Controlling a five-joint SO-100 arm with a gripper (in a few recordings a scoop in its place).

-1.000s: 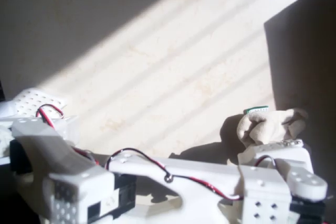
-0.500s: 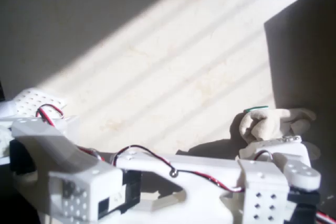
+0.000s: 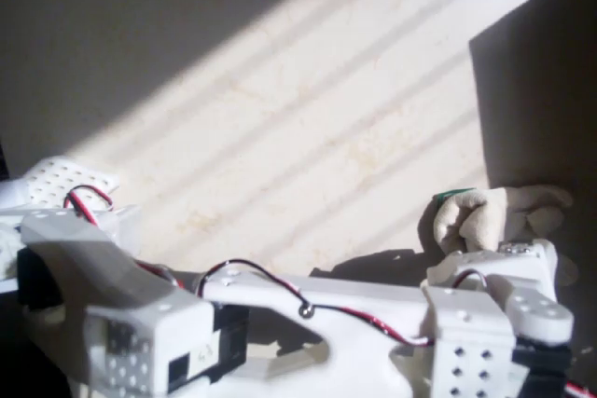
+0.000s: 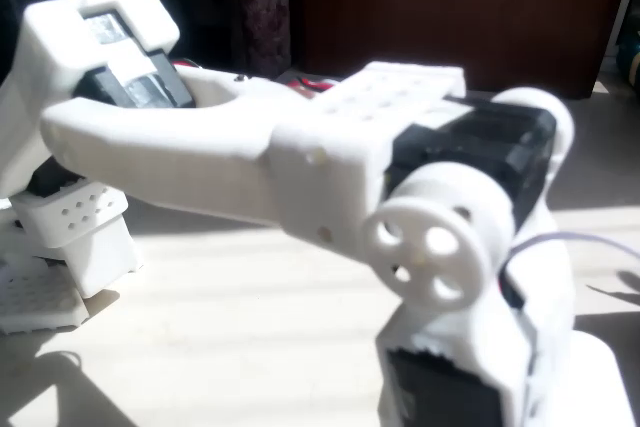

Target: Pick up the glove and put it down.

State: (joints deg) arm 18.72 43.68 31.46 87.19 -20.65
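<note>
In the overhead view the beige knitted glove (image 3: 499,214) sits bunched at the right, just beyond the white wrist housing of my arm (image 3: 485,323). Its stubby fingers point right into the shadow. My gripper (image 3: 492,247) reaches under the glove's near edge. Its jaws are hidden by the wrist housing and the fabric, and they are opening there. A green card edge (image 3: 453,196) peeks out at the glove's upper left. In the fixed view the white arm (image 4: 330,147) fills the frame close up.
The sunlit pale table (image 3: 308,128) stretches up and left of the glove. A dark shadowed area (image 3: 541,81) covers the right side. White perforated parts lie at the left (image 3: 65,179), (image 4: 70,237).
The glove has shifted a little to the right with the wrist, and its fingers have spread out further toward the right. The shadow beside it has shrunk.
</note>
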